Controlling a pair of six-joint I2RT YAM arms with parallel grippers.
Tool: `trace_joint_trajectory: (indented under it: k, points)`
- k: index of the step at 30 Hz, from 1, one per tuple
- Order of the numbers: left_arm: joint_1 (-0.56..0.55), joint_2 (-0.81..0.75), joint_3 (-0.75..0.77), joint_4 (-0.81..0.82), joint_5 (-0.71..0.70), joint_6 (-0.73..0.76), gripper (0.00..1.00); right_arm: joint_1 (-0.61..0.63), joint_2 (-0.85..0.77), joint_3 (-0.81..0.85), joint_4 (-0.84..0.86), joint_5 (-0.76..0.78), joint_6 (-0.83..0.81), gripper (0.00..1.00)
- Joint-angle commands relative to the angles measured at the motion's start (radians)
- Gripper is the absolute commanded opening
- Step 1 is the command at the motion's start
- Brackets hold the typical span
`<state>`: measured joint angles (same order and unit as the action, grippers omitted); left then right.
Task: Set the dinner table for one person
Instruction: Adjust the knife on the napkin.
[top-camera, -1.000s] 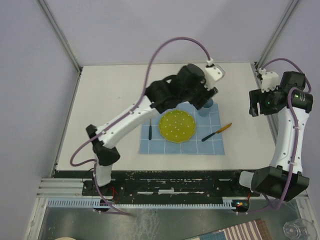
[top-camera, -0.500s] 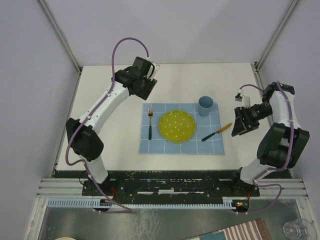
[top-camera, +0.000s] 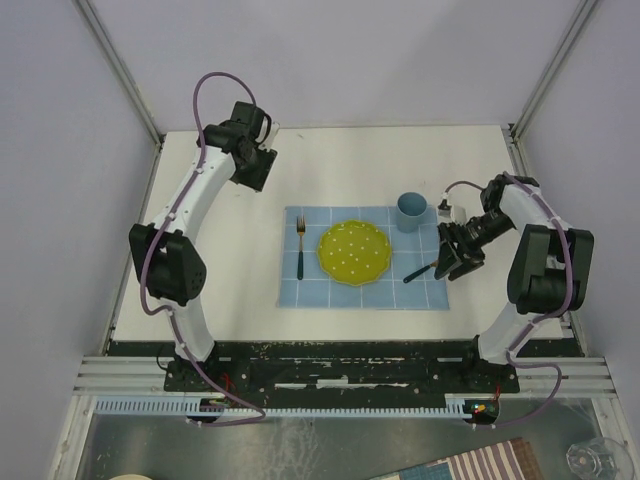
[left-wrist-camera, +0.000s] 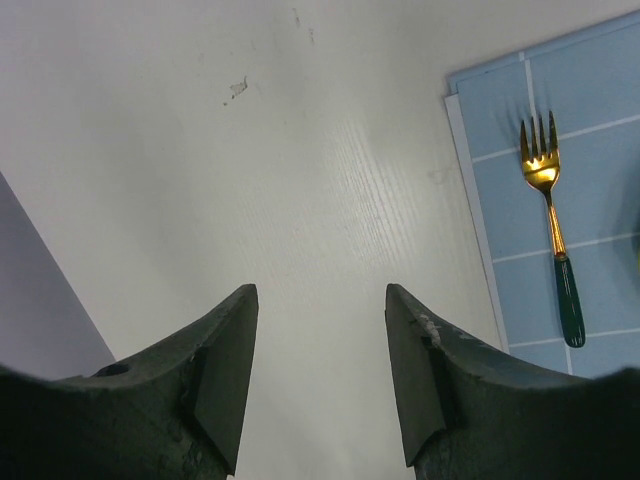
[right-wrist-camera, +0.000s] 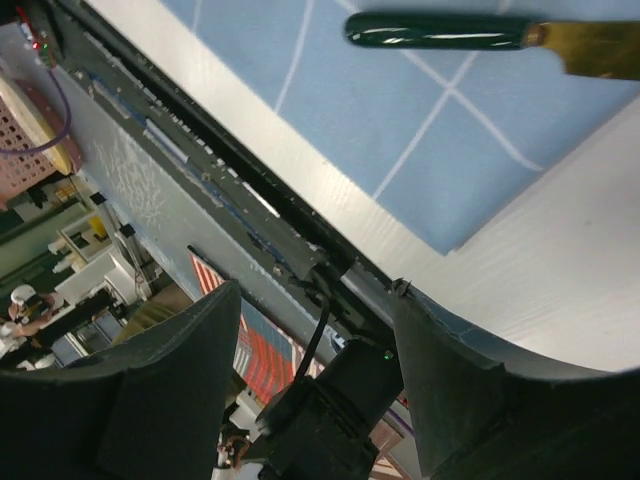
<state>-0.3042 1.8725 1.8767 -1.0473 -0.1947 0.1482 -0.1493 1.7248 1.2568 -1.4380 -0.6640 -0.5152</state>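
Bare dinner table (top-camera: 340, 170) flanks the cloth (top-camera: 300, 292) left and behind; cup (top-camera: 411, 212), plate (top-camera: 353, 252), fork (top-camera: 300, 250), knife (top-camera: 416, 273) crowd it.

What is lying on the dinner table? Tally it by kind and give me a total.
Plate: 1
Fork: 1
Knife: 1
Cup: 1
Blue grid cloth: 1
Total: 5 on the dinner table

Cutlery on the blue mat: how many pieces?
2. The fork lies left of the yellow plate. The knife lies right of it, its blade covered in the top view. No others seen.
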Motion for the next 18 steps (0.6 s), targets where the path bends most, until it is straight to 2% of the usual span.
trace_joint_trajectory:
  k: [1,6,18]
  points:
    - [0.014,-0.043,0.048,-0.014,0.03,0.025,0.6,-0.052,0.033,-0.009,0.166,0.054,0.11,0.7]
    - [0.014,-0.06,0.041,-0.016,0.046,0.025,0.6,-0.137,0.035,0.032,0.19,0.114,0.121,0.7]
    - [0.016,-0.061,0.052,-0.022,0.036,0.053,0.6,-0.141,0.219,0.095,0.339,0.17,0.235,0.72]
